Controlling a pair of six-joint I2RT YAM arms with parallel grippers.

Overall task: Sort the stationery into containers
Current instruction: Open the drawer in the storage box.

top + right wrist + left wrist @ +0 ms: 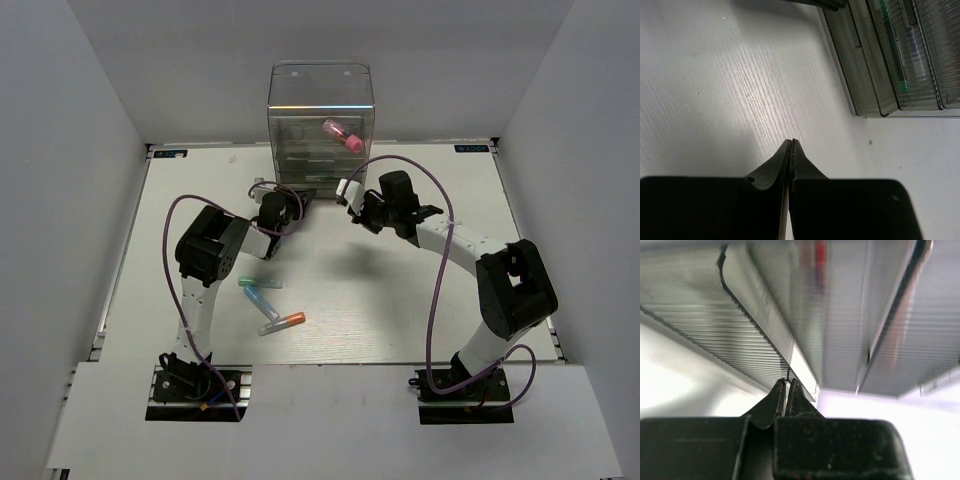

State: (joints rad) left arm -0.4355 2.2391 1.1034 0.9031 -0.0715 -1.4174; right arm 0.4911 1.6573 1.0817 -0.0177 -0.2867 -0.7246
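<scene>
The clear organiser [320, 110] stands at the back centre, with the pink tube [341, 134] in its tall upper part. My left gripper [305, 196] is at the front of its lower drawers. In the left wrist view the left gripper [788, 382] has its jaws closed on a thin edge of a ribbed drawer [765, 347]. My right gripper [352, 200] hovers just right of it. In the right wrist view the right gripper [791, 141] is shut and empty over the table, with the organiser's drawers [880, 65] at the upper right. Green [248, 281], blue [262, 298] and orange [285, 321] tubes lie on the table.
The white table [400, 300] has white walls on three sides. The three tubes lie near the left arm's base link [205, 250]. Purple cables [440, 280] loop along both arms.
</scene>
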